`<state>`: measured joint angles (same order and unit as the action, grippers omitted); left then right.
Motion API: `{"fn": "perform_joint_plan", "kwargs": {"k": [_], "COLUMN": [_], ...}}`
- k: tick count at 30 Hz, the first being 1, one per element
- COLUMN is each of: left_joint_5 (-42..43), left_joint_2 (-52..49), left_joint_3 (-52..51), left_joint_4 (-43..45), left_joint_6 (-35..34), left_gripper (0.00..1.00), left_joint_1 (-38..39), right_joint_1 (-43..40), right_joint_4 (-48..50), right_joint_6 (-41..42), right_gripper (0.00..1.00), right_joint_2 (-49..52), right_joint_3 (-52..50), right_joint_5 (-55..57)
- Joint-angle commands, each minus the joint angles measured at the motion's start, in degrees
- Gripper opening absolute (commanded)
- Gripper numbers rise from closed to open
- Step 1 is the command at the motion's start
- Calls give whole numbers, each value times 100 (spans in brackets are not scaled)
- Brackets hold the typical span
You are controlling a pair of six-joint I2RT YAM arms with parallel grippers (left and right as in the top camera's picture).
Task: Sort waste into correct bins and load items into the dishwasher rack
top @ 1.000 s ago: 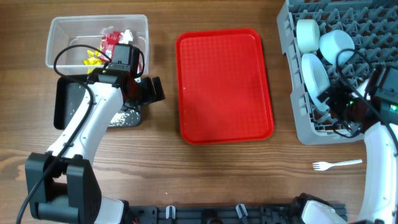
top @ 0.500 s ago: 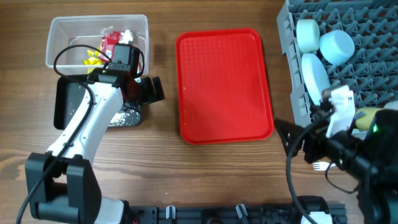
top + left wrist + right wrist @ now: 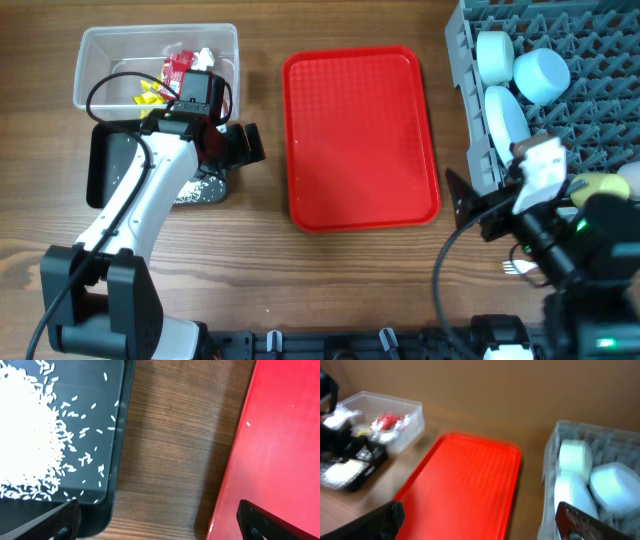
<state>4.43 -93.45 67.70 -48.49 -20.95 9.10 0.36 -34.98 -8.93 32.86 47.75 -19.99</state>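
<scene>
**Overhead.**
- The clear tub (image 3: 100, 60) holds the red-and-clear wrapper (image 3: 180, 66), the yellow wrapper (image 3: 150, 94) and a white paper scrap (image 3: 205, 56).
- The black tub (image 3: 105, 170) holds the rice grains (image 3: 203, 188).
- The red tray (image 3: 360, 135) looks bare.
- The dishwasher rack (image 3: 600, 50) carries the white cup (image 3: 492, 55), a bowl (image 3: 541, 75) and the plate (image 3: 505, 122).
- A yellowish item (image 3: 592, 185), likely the yellow cup, is half hidden by the right arm.
- The fork (image 3: 516, 267) lies on the table just outside the rack, near the right gripper (image 3: 475, 212).
- Judged: the waste is sorted and loading is nearly done, with the fork left. No view shows the spoon.

**Left wrist.** The left gripper (image 3: 160, 525) has its jaws wide apart and empty, over the table strip between black tub and tray. Only this view shows one stray grain (image 3: 247, 423) on the tray.

**Right wrist.** The picture is blurred. The jaws are apart with nothing between them, and the camera looks across the tray to both tubs — fork out of frame.
</scene>
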Motion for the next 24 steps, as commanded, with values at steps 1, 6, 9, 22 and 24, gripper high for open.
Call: {"fn": "perform_joint_plan", "kwargs": {"k": [1,6,9,22,24], "left_joint_5": [48,46,46,48,46], "left_joint_2": [-11,-11,-11,-11,-11], "left_joint_3": [-26,-26,-26,-26,-26], "left_joint_4": [4,4,4,4,4], "left_joint_6": [-50,-50,-50,-50,-50], "left_gripper": [100,100,100,100,100], "left_joint_1": [15,15,15,15,15], "right_joint_1": [33,33,33,33,33], "right_joint_4": [1294,2245,2529,3679,3679], "right_joint_6": [2,181,142,-608,-608], "right_gripper": [100,100,100,100,100], "right_joint_2": [-1311,-2855,-3263,-3263,-3261], "right_joint_3": [-1934,-3703,-4310,-4745,-4745], "right_joint_5": [48,72,70,109,109]}}
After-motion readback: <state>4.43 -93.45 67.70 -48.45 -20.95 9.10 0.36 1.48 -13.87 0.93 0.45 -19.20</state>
